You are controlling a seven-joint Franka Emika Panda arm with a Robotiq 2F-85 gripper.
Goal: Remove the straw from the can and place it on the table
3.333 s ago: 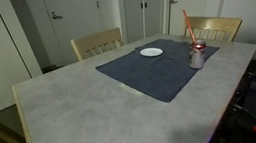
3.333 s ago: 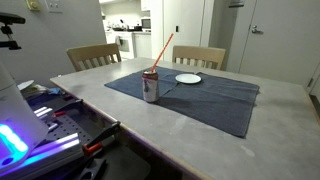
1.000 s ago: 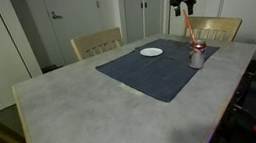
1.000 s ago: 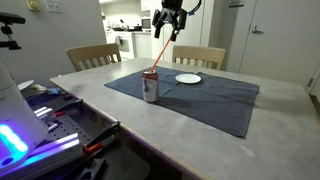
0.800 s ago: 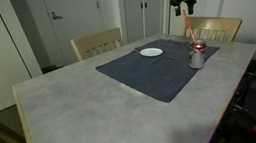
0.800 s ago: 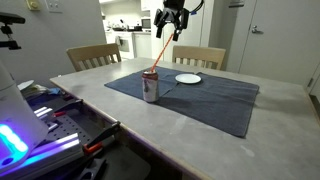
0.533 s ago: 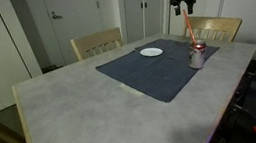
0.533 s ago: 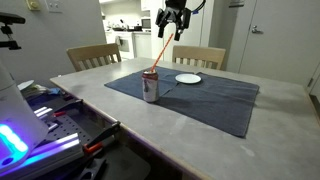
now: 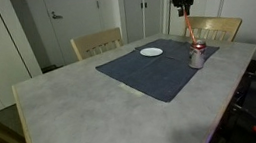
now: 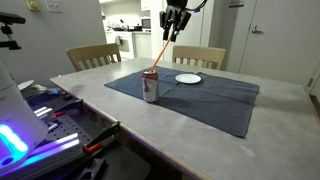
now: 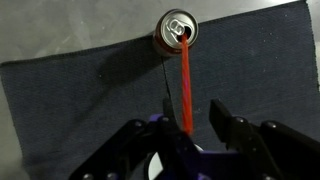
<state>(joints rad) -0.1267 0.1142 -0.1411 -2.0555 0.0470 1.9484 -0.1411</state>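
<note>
The silver can (image 9: 197, 58) (image 10: 151, 87) stands upright on the dark blue-grey mat (image 9: 149, 75) (image 10: 205, 100) that lies on the table (image 9: 74, 119). A red-orange straw (image 9: 190, 30) (image 10: 162, 53) leans out of its mouth. My gripper (image 9: 184, 7) (image 10: 172, 35) hangs at the straw's upper end. In the wrist view I look down on the can (image 11: 176, 30), and the straw (image 11: 185, 85) rises between my gripper's (image 11: 193, 106) fingers. It lies close to one finger, with a gap to the other, so the jaws stand partly closed around it.
A flat white plate (image 9: 150, 51) (image 10: 188, 78) rests on the mat behind the can. Wooden chairs (image 9: 97, 43) (image 9: 218, 28) (image 10: 93, 55) stand along the far table edge. Equipment sits beside the table (image 10: 45, 115).
The fingers have drawn in around the top of the straw. The arm has moved down and sideways; can and straw stay in place.
</note>
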